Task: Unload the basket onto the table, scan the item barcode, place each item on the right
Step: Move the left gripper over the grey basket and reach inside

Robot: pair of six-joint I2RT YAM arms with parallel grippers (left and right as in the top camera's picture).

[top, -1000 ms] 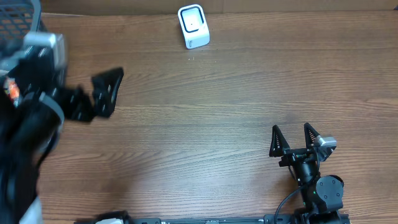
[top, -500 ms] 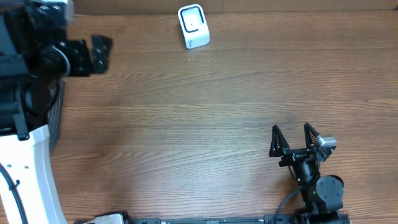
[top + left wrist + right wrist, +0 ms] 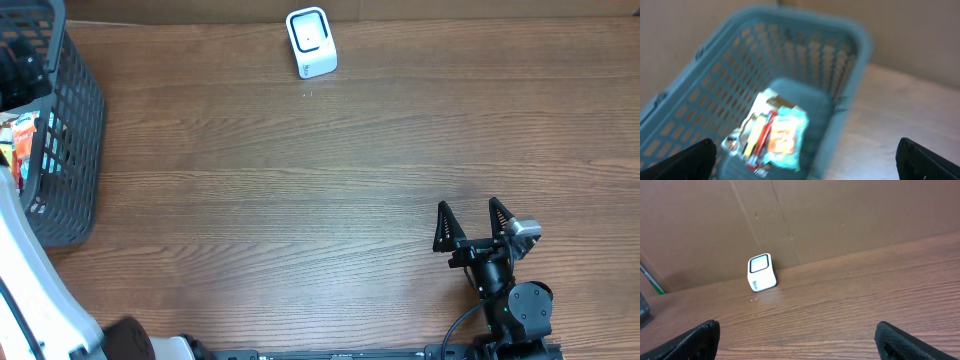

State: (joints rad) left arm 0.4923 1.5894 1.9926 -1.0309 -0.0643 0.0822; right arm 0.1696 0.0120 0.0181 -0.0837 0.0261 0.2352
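Several snack packets lie in a grey mesh basket [image 3: 85, 110] at the table's left edge; the item is among them. In the left wrist view a teal and orange packet [image 3: 786, 137] lies beside a white packet with yellow and red stripes [image 3: 752, 131] on the basket [image 3: 805, 55] floor. My left gripper [image 3: 805, 155] hangs above the basket, open wide and empty, the view blurred. The white barcode scanner [image 3: 311, 42] stands at the table's far edge, also in the right wrist view as the scanner [image 3: 761, 272]. My right gripper [image 3: 470, 222] rests open near the front right, the same gripper [image 3: 797, 335] holding nothing.
A brown cardboard wall [image 3: 840, 215] runs behind the scanner along the table's back. The left arm's white link [image 3: 30, 290] crosses the front left corner. Bare wooden tabletop [image 3: 300, 200] lies between the basket, the scanner and the right arm.
The left arm has swung from over the table's left side back past the basket, uncovering it in the overhead view. The right arm has not moved.
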